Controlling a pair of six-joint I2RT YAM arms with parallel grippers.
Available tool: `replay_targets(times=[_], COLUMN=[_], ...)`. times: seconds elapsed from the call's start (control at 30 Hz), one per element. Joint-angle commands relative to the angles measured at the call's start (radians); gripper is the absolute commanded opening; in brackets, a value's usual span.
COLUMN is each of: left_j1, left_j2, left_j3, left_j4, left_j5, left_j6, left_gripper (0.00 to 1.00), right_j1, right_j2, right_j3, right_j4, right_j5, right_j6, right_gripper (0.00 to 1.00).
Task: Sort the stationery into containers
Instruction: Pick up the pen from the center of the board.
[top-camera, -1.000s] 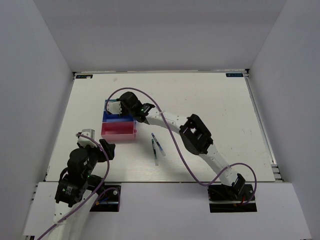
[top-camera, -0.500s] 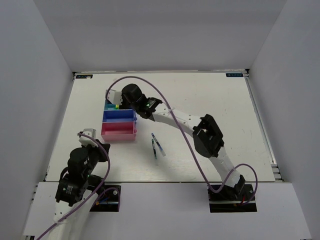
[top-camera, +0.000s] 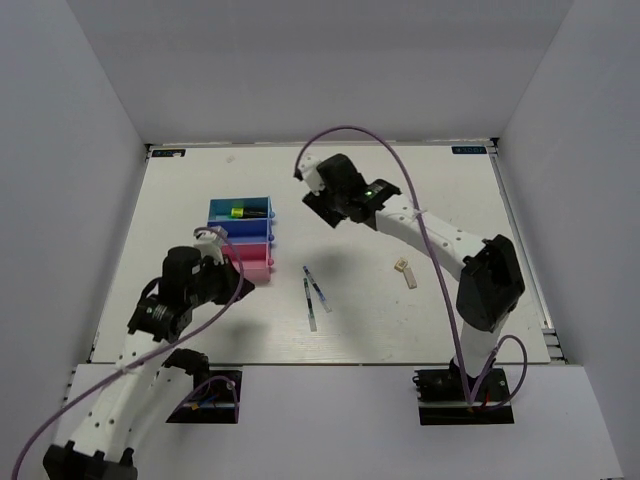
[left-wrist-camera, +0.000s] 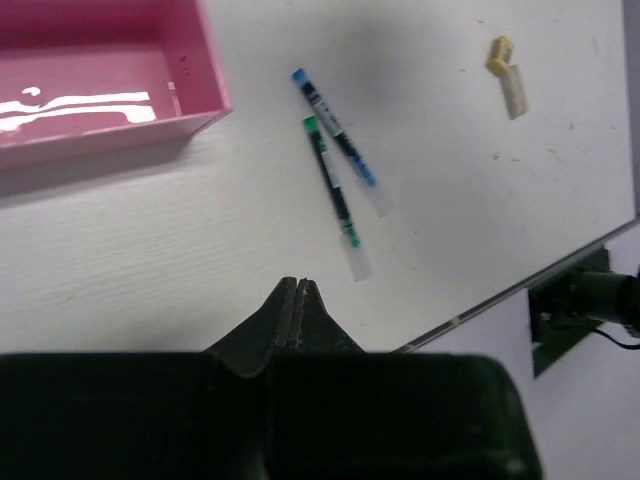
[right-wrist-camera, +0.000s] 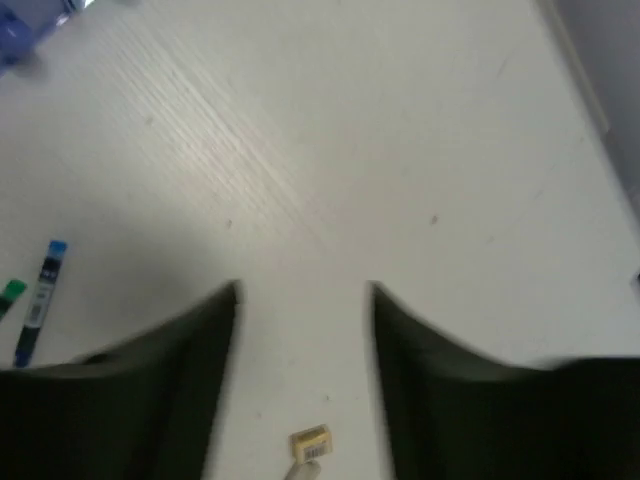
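Black stubby highlighter with a greenish-yellow end (top-camera: 240, 211): lies inside the light blue rectangular plastic tray (top-camera: 240, 201), the far one of a row with the dark blue tray (top-camera: 262, 238) and the pink tray (left-wrist-camera: 110, 135).
Thin green pen (left-wrist-camera: 333, 195), thin blue pen (left-wrist-camera: 335, 140): side by side on the white table (top-camera: 420, 200), right of the pink tray.
Small cream piece (top-camera: 405, 272): farther right.
My left fingers (left-wrist-camera: 290, 310): pressed shut, holding nothing.
My right fingers (right-wrist-camera: 200, 330): apart, empty, above the table.

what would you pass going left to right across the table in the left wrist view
pink tray → green pen and blue pen, side by side and too overlapped to rank between themselves → cream piece
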Motion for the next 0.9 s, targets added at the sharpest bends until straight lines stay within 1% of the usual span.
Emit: replay_targets(times=[0.0, 0.03, 0.07, 0.1, 0.13, 0.17, 0.2, 0.23, 0.27, 0.3, 0.33, 0.37, 0.4, 0.43, 0.47, 0.5, 0.53, 0.57, 0.6, 0.63, 0.7, 0.87], left_j1=[-0.043, -0.08, -0.102, -0.125, -0.201, -0.23, -0.259, -0.358, -0.394, -0.43, -0.523, -0.549, -0.591, -0.618, -0.634, -0.645, -0.652, -0.66, -0.663, -0.665, -0.669, -0.669], left_j2=[0.09, 0.128, 0.165, 0.206, 0.228, 0.295, 0.322, 0.346, 0.425, 0.461, 0.49, 0.553, 0.611, 0.639, 0.69, 0.733, 0.774, 0.796, 0.851, 0.865, 0.908, 0.971], left_j3=[0.064, 0.084, 0.093, 0.099, 0.116, 0.136, 0.156, 0.184, 0.216, 0.233, 0.251, 0.268, 0.321, 0.339, 0.363, 0.383, 0.408, 0.42, 0.444, 0.461, 0.475, 0.472], left_j4=[0.089, 0.092, 0.088, 0.101, 0.104, 0.104, 0.104, 0.097, 0.095, 0.077, 0.066, 0.055, 0.036, 0.014, 0.009, -0.015, -0.026, -0.05, -0.067, -0.086, -0.087, -0.052], left_j5=[0.08, 0.069, 0.053, 0.013, -0.031, -0.055, -0.11, -0.175, -0.255, -0.295, -0.315, -0.443, -0.478, -0.509, -0.576, -0.602, -0.639, -0.665, -0.685, -0.694, -0.707, -0.698], left_j6=[-0.076, -0.085, -0.087, -0.091, -0.099, -0.101, -0.101, -0.102, -0.102, -0.104, -0.117, -0.125, -0.136, -0.177, -0.185, -0.221, -0.243, -0.254, -0.266, -0.274, -0.283, -0.288], left_gripper=[0.01, 0.01, 0.01, 0.01, 0.04, 0.09, 0.14, 0.16, 0.2, 0.25, 0.35, 0.39, 0.43, 0.47, 0.47, 0.47, 0.48, 0.48, 0.48, 0.48, 0.48, 0.48], right_j1=[-0.102, -0.117, -0.13, -0.162, -0.173, -0.185, -0.2, -0.212, -0.222, -0.241, -0.258, -0.272, -0.281, -0.31, -0.32, -0.344, -0.354, -0.363, -0.378, -0.396, -0.421, -0.472], right_j2=[-0.078, -0.135, -0.158, -0.181, -0.231, -0.276, -0.298, -0.349, -0.364, -0.39, -0.399, -0.425, -0.439, -0.448, -0.456, -0.483, -0.491, -0.503, -0.511, -0.514, -0.519, -0.542], right_j3=[-0.102, -0.132, -0.225, -0.26, -0.29, -0.383, -0.409, -0.429, -0.471, -0.482, -0.49, -0.508, -0.525, -0.545, -0.558, -0.588, -0.594, -0.605, -0.61, -0.633, -0.662, -0.679], right_j4=[-0.201, -0.201, -0.201, -0.183, -0.157, -0.146, -0.117, -0.108, -0.103, -0.106, -0.106, -0.109, -0.108, -0.106, -0.085, -0.076, -0.065, -0.057, -0.04, -0.037, -0.013, -0.006], right_j5=[-0.152, -0.239, -0.265, -0.28, -0.314, -0.32, -0.322, -0.332, -0.337, -0.34, -0.358, -0.367, -0.378, -0.419, -0.427, -0.45, -0.461, -0.47, -0.482, -0.499, -0.527, -0.565], right_j6=[0.258, 0.275, 0.3, 0.321, 0.329, 0.341, 0.341, 0.341, 0.346, 0.346, 0.344, 0.346, 0.344, 0.344, 0.349, 0.36, 0.363, 0.367, 0.372, 0.378, 0.378, 0.407], right_gripper=[0.73, 0.76, 0.76, 0.59, 0.44, 0.29, 0.16, 0.0, 0.0, 0.0, 0.13, 0.34, 0.5, 0.61, 0.61, 0.58, 0.46, 0.41, 0.38, 0.37, 0.37, 0.37])
